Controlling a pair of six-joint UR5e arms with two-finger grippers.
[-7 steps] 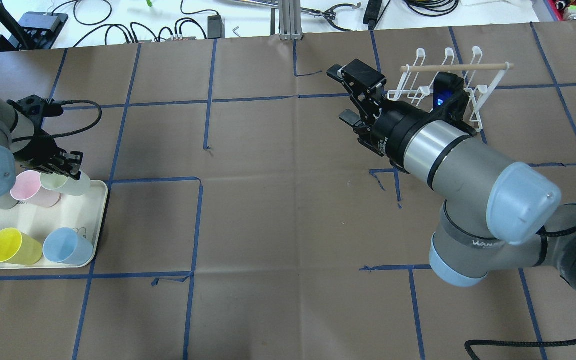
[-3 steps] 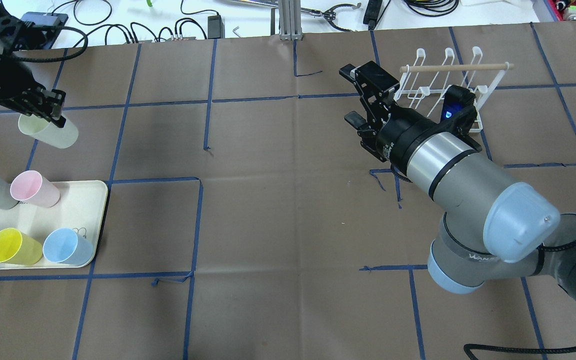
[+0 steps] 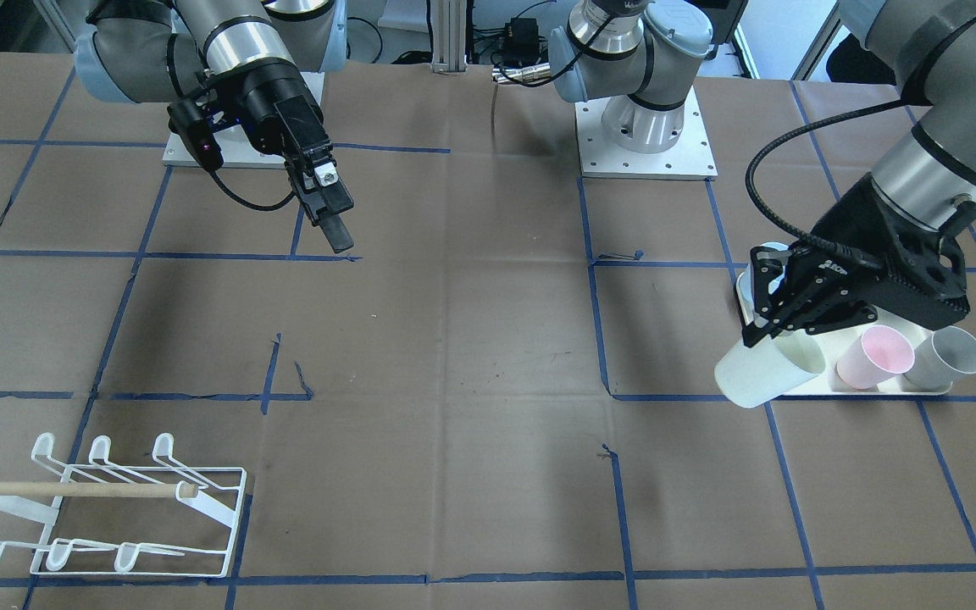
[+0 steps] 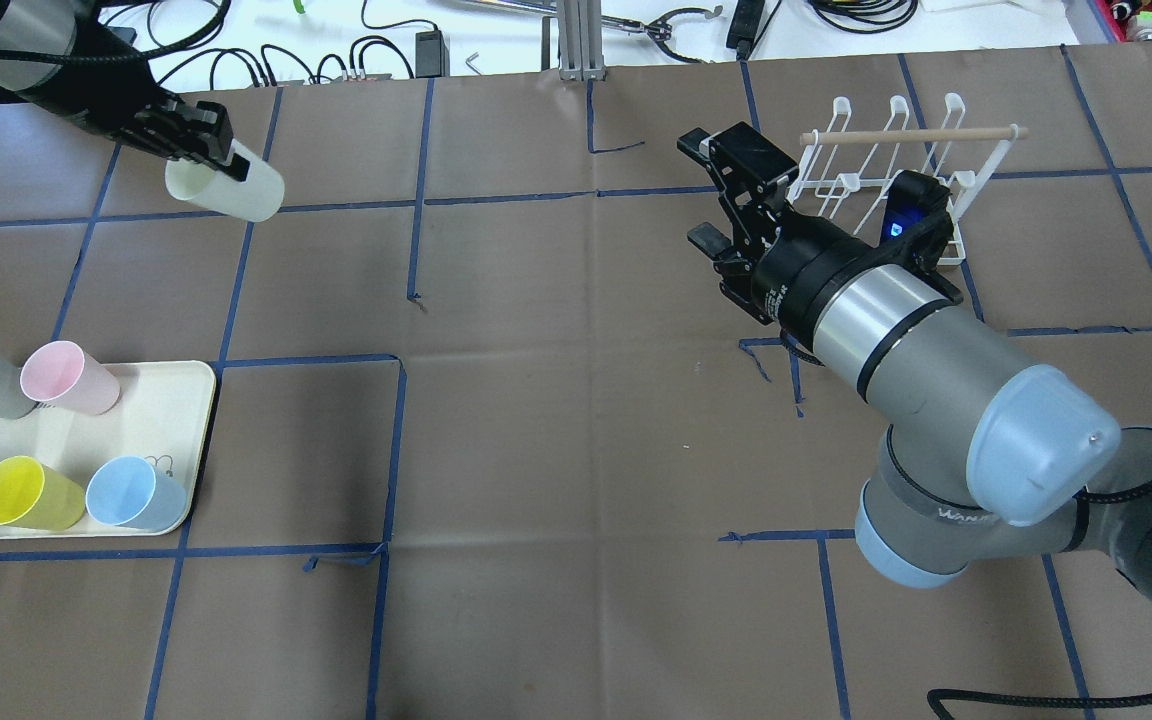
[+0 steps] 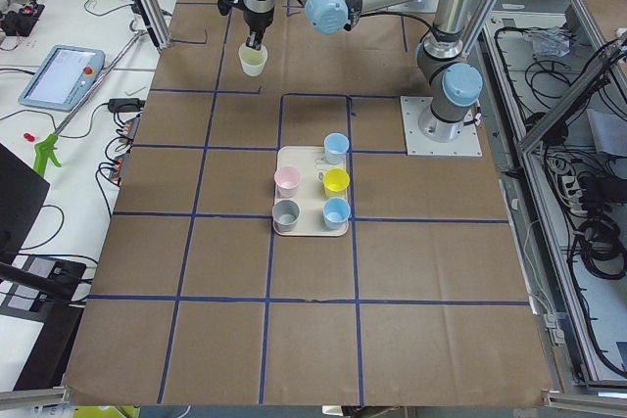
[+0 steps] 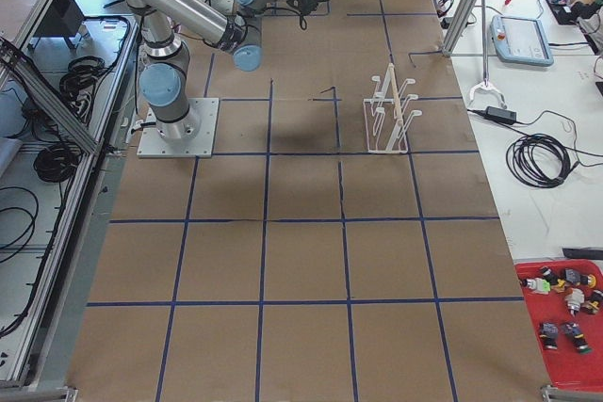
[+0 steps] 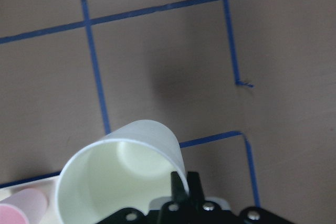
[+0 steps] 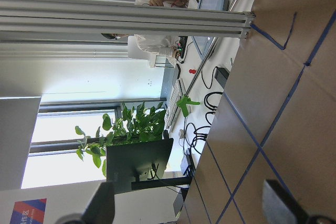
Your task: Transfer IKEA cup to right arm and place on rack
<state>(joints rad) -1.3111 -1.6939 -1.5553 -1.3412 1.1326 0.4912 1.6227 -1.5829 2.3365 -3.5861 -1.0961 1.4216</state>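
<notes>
Between the left gripper's [image 4: 218, 162] fingers, pinched at the rim with one finger inside and one outside, hangs the IKEA cup [image 4: 228, 190]: a plain, pale cream tumbler that tapers toward its base, tilted on its side above the brown paper table [image 4: 556, 420]. Back from that gripper, toward the robot, lies a cream tray [image 4: 176, 400] with a faint line drawing on it, holding grey, pink, yellow and two blue cups. Well apart, across the table, the right gripper [image 4: 701, 195] is spread wide and empty, high above the table and away from the rack [image 4: 911, 133] of white wire prongs with a wooden dowel. White letters "WAN" show on the right arm [image 4: 936, 340] near its elbow; the print on its wrist is too small to read.
</notes>
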